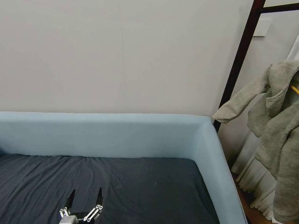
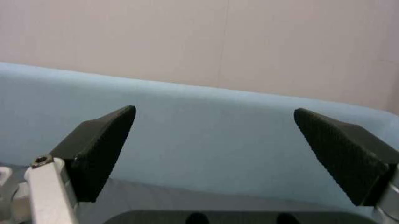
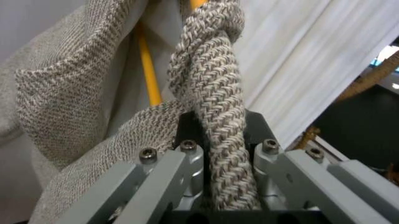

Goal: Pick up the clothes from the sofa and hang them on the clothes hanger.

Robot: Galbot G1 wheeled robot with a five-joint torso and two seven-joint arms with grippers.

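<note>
Sofa (image 1: 117, 135) spans near left. Dark rack (image 1: 238, 60) far right; grey knit cardigan (image 1: 280, 135) hangs there over yellow hanger (image 3: 148, 70). Probably soft, light, stretchy; its thick edge band grips best. Right hand (image 3: 219, 136) clamped on that band. Left hand (image 1: 84, 201) spread, low over seat.

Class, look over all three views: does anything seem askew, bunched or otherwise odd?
The grey knit garment beside the dark rack hangs lopsided: one sleeve juts toward the sofa, and a twisted bunch is clamped in the right gripper. The left gripper hangs open above the sofa.
</note>
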